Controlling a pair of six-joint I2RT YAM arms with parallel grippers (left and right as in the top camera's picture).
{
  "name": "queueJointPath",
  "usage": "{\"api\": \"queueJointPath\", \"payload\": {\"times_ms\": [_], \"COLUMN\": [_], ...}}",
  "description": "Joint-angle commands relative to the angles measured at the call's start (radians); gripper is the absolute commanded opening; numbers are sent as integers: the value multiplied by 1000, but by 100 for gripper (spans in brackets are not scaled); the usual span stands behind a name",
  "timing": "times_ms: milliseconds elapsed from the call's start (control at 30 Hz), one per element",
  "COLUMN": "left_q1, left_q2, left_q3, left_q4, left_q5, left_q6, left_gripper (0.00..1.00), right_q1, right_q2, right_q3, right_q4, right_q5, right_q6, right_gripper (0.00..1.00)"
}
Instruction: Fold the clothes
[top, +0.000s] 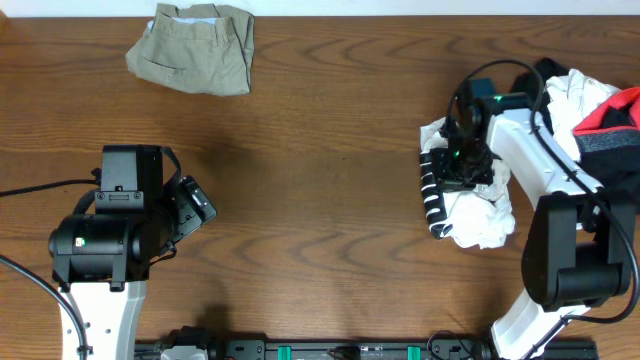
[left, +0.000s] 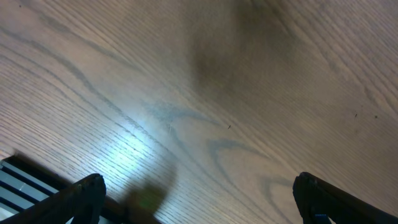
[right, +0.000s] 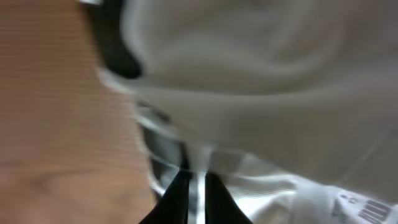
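A crumpled white top (top: 482, 216) with black-white striped trim (top: 432, 196) lies at the right of the table. My right gripper (top: 462, 166) is down on its upper part. In the right wrist view the right gripper (right: 196, 186) has its dark fingers (right: 173, 198) pinched on a thin fold of the white top (right: 267, 81), and the picture is blurred. My left gripper (top: 196, 204) hangs over bare wood at the left. In the left wrist view the left gripper (left: 199, 199) is open, its fingers (left: 87, 194) far apart with nothing between them.
A folded khaki piece (top: 194, 46) lies at the back left. A heap of red (top: 618, 108), black (top: 604, 150) and white (top: 590, 90) clothes sits at the right edge behind the right arm. A rail (top: 330, 350) runs along the front edge.
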Motion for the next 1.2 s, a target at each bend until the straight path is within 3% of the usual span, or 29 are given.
{"api": "queueJointPath", "payload": {"times_ms": [0,400,567,700,967,1167], "left_q1": [5,5,5,5,5,5], "left_q2": [1,2,2,2,2,2], "left_q3": [-8,-8,-8,-8,-8,-8], "left_q4": [0,4,4,4,2,4], "left_q5": [-12,-12,-12,-12,-12,-12], "left_q6": [18,18,18,18,18,18], "left_gripper": [98,98,98,98,98,98], "right_q1": [10,8,-16,-61,-160,-192], "right_q2": [-21,-31,-58,-70,-68,-57], "right_q3": [-10,31,126,162,151,145], "right_q4": [10,-3,-116,-218,-226,-204], "right_q5": [89,87,306,496,415,360], "right_q6": [58,66,188,306,297,248], "right_gripper": [7,1,2,11,6,13]}}
